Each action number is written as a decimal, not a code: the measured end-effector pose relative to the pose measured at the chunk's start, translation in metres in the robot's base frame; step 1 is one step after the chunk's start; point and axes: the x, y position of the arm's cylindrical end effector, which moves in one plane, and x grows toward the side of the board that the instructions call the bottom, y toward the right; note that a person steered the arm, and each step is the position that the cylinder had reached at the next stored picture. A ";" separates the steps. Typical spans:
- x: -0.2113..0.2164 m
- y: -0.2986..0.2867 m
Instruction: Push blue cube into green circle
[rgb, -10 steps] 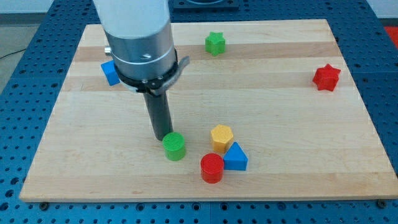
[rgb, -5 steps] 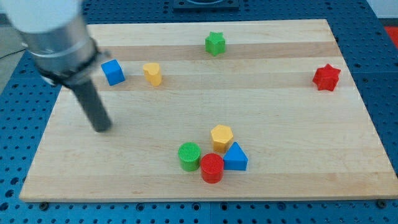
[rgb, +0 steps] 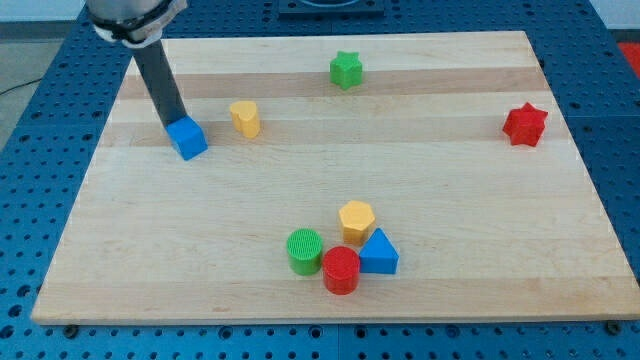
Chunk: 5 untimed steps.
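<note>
Pushing has only just begun, by the look of it: my tip (rgb: 174, 127) sits against the upper-left side of the small blue plastic cube (rgb: 188, 138), contact looks made, though the rod hides the exact touch point so I can't be sure. No jaws on this rig, just a bare dark rod, so nothing is clamped or held.

Blue cube is in the left part of the pale wooden board (rgb: 450, 200), toward the view's top, with the yellow rounded block (rgb: 244, 118) just to its right, apart from it.

Target, the ribbed green cylinder (rgb: 305, 250), sits well apart, near the view's bottom centre, touching or nearly touching the red cylinder (rgb: 341, 270). Yellow hexagonal block (rgb: 356, 221) and blue triangular block (rgb: 379, 254) are packed in beside them.

Nearly the whole diagonal run down-right is left.

Cube has no real long axis. It sits rotated, one corner pointing toward the view's bottom, so a push may spin it.
</note>
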 end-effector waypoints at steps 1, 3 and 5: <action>0.034 0.020; 0.077 0.096; 0.120 0.116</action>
